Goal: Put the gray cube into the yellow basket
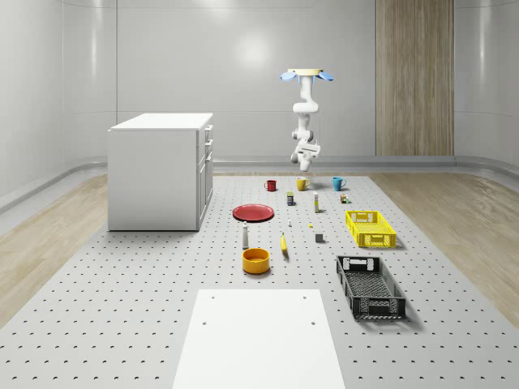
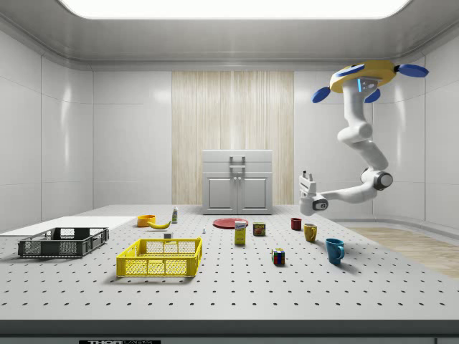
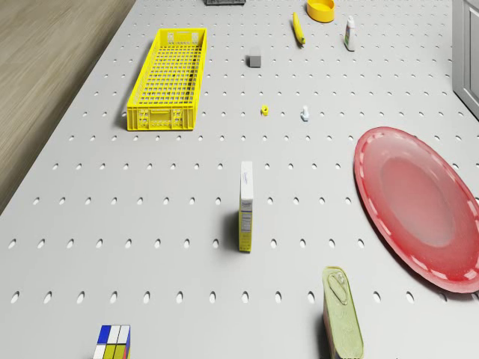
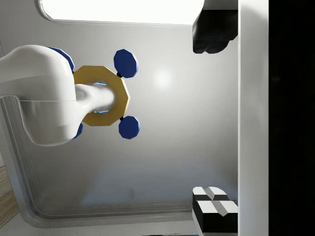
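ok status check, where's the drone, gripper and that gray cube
Drone hovering high over the mugs' end of the table. Gripper open, empty, pointing up. Gray cube on the table beside the yellow basket, untouched. Nothing between them.

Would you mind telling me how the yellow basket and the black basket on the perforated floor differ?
The yellow mesh basket is bright yellow; the black mesh basket is black. In the whole-scene view the yellow one lies farther back, closer to the small gray cube, while the black one lies nearer the camera, beside the white panel. Both are long, open-topped, rectangular and hold nothing.
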